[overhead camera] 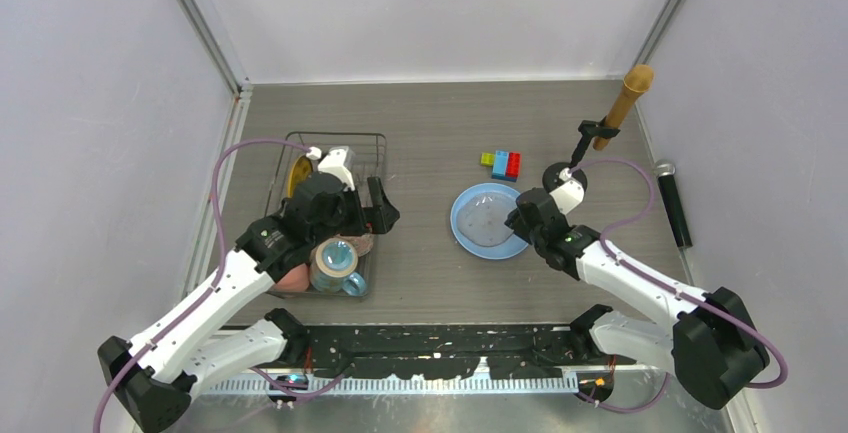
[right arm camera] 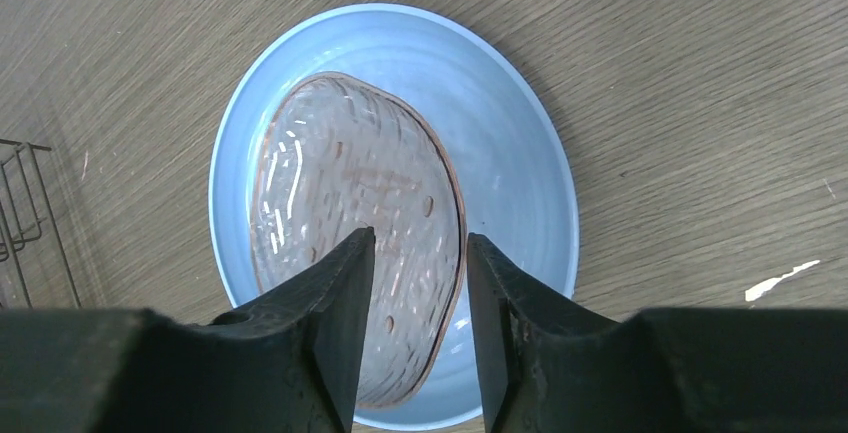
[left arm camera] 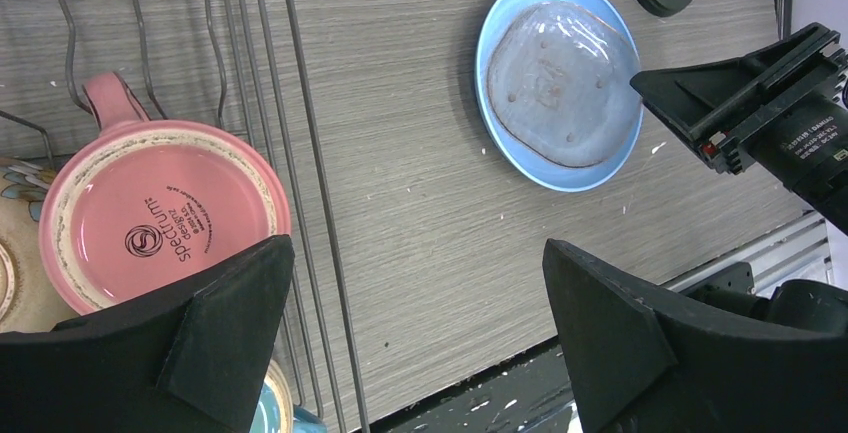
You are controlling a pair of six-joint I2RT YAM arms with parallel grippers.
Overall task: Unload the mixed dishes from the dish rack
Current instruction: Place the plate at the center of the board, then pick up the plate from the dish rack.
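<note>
Right tool (right arm camera: 415, 323): jaws narrow at grey dish rim, grip unconfirmed. Dish on light blue plate (right arm camera: 520, 153), frame centre. Left tool (left arm camera: 415, 333) wide open over pink mug (left arm camera: 165, 213), dish rack (overhead camera: 362, 158), frame left. I flag risk: dish slips, plate drags.

We see the dish (overhead camera: 488, 216) on the plate (overhead camera: 458, 225); the dish rack (overhead camera: 350, 134) stands at its nine o'clock, the bricks (overhead camera: 503, 164) at one o'clock, all on the table (overhead camera: 420, 118).
</note>
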